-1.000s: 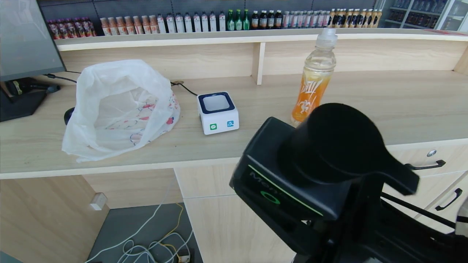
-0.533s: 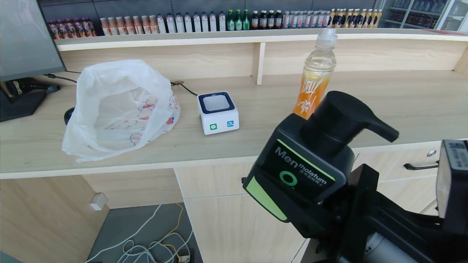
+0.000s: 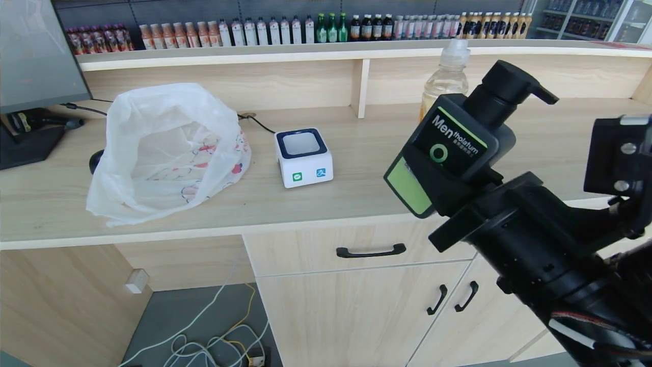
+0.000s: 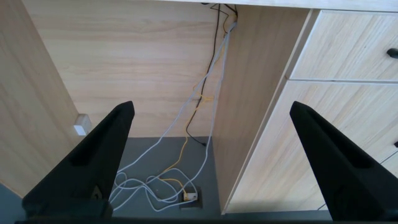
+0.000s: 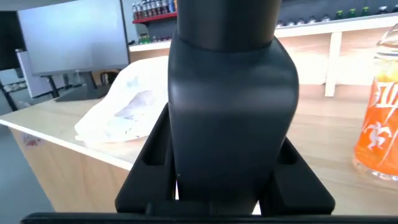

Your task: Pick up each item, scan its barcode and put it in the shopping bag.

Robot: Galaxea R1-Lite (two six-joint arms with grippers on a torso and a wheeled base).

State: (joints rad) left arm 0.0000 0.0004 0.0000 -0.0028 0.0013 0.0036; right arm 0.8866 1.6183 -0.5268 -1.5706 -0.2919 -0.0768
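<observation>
Above the front edge of the worktop, right of the shopping bag and scanner, the right tool is clamped on a black pump bottle. The bottle's long axis is tilted, pump head up and away, nozzle pointing right. The left tool is spread wide, gripping nothing.

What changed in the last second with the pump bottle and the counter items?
The right gripper, shut on the black pump bottle, carried it forward, away from the head camera, so it now hides the lower part of the orange drink bottle. Nothing was let go. The shopping bag, scanner and orange drink bottle stayed put on the counter.
</observation>
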